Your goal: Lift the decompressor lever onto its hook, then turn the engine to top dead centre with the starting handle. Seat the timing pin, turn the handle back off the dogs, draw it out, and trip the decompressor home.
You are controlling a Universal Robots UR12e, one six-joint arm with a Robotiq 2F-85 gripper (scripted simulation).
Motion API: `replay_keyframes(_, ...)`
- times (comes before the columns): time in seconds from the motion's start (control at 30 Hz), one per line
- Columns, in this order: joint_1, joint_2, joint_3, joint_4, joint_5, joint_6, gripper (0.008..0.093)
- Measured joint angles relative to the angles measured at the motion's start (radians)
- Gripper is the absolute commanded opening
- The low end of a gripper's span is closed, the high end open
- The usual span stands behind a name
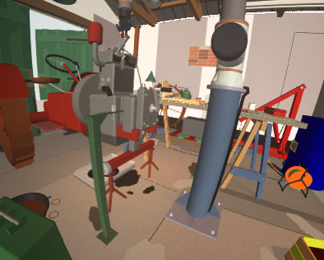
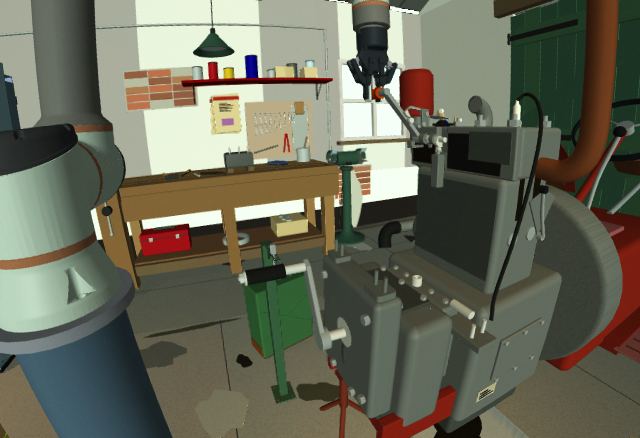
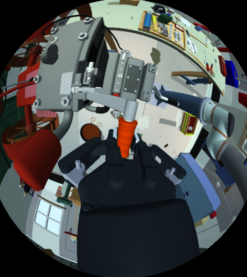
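Observation:
The orange grip of the decompressor lever (image 3: 125, 138) sits in my gripper (image 3: 125, 144), which is closed around it. The lever (image 2: 398, 110) is a grey arm rising at a slant from the top of the grey engine (image 2: 465, 247). My gripper (image 2: 373, 87) hangs above the engine's top, pointing down (image 1: 123, 31). The starting handle (image 2: 289, 288) sticks out of the engine's front, black grip to the left. The timing pin and the hook are not clear to me.
A green box (image 2: 276, 314) stands on the floor behind a green post (image 2: 274, 319). The arm's blue column (image 1: 212, 152) rises beside the engine. A workbench (image 2: 227, 201) lines the far wall. A red tractor (image 1: 38, 107) stands behind the engine.

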Motion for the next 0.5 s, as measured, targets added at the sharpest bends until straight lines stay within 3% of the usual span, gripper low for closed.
replay_keyframes(0.4,0.001,0.023,-0.052,0.026,0.0,0.001,0.008)
replay_keyframes(0.5,0.001,0.027,-0.061,0.029,0.0,0.001,0.0125)
